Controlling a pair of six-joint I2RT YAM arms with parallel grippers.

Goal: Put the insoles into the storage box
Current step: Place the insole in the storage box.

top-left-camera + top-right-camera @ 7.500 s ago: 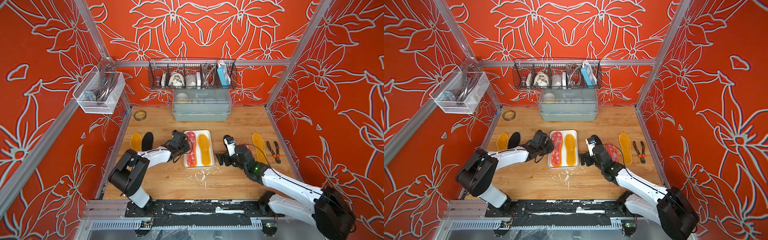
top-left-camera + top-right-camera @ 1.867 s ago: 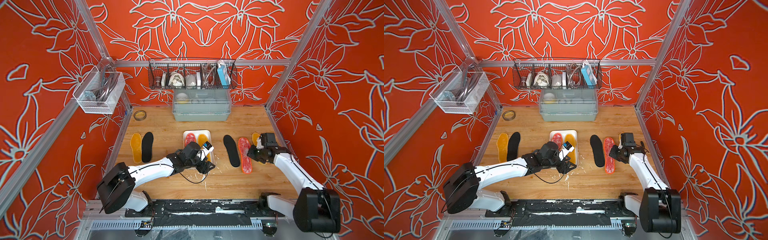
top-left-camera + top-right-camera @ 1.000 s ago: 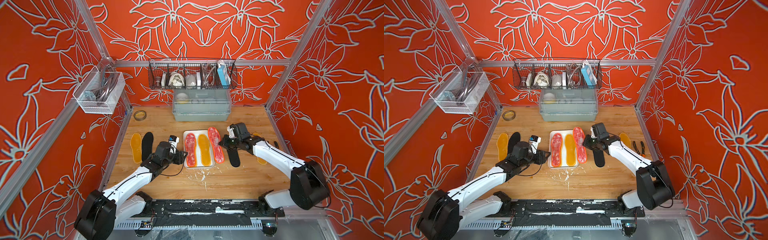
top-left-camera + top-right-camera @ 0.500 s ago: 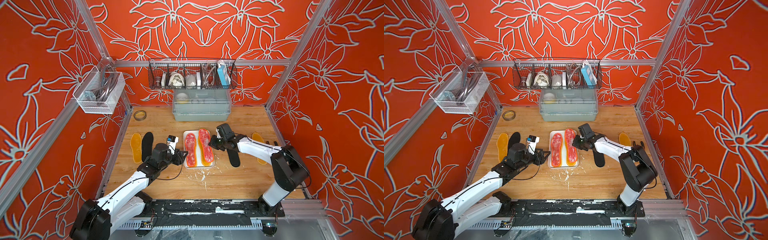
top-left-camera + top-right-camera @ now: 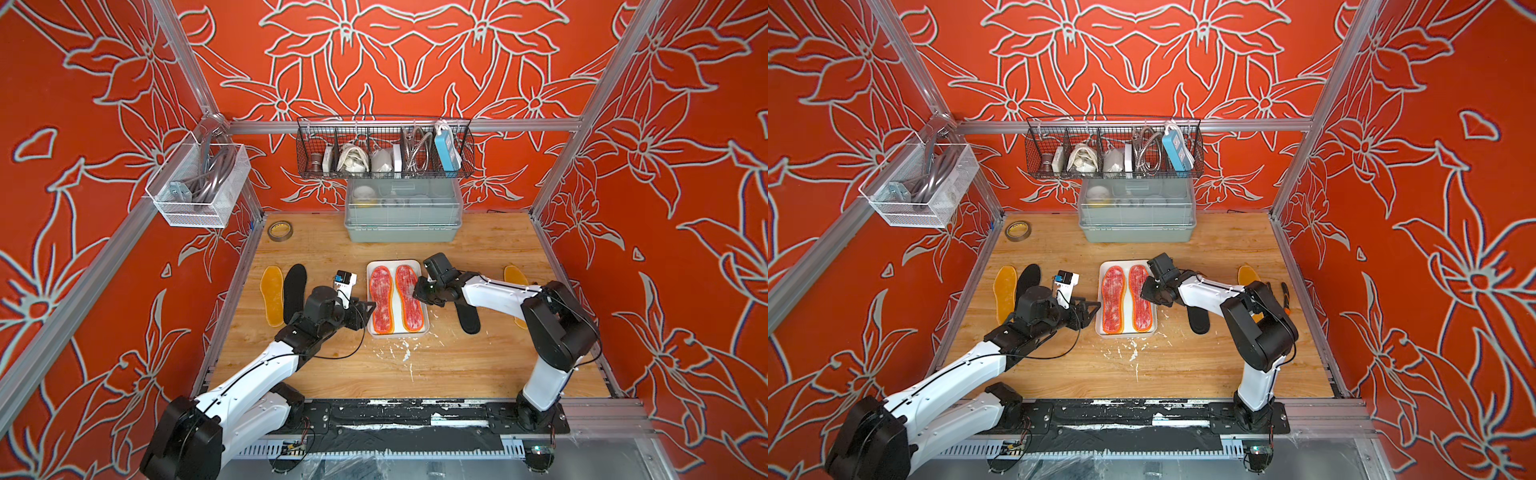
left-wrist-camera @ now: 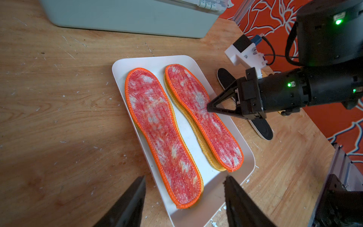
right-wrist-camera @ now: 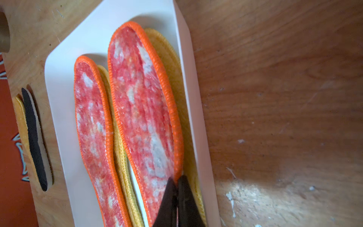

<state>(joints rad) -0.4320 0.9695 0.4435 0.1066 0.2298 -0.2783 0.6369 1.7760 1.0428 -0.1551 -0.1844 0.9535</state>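
The white storage box sits mid-table and holds two red-and-white insoles side by side, the left one and the right one, each lying on a yellow insole. My right gripper is shut on the orange edge of the right insole, reaching in over the box's right rim. My left gripper stands open just off the box's near left side, holding nothing. Loose on the table lie a yellow insole and a black insole at the left, and a black insole and a yellow insole at the right.
A grey-green lidded bin stands behind the box, under a wire basket on the back wall. A tape roll lies at the back left. Orange-handled pliers lie by the right wall. White flecks dot the wood in front of the box.
My right gripper has carried the red-and-white insole leftward and laid it on the yellow insole in the box's right half. The left arm has risen and opened its gripper.
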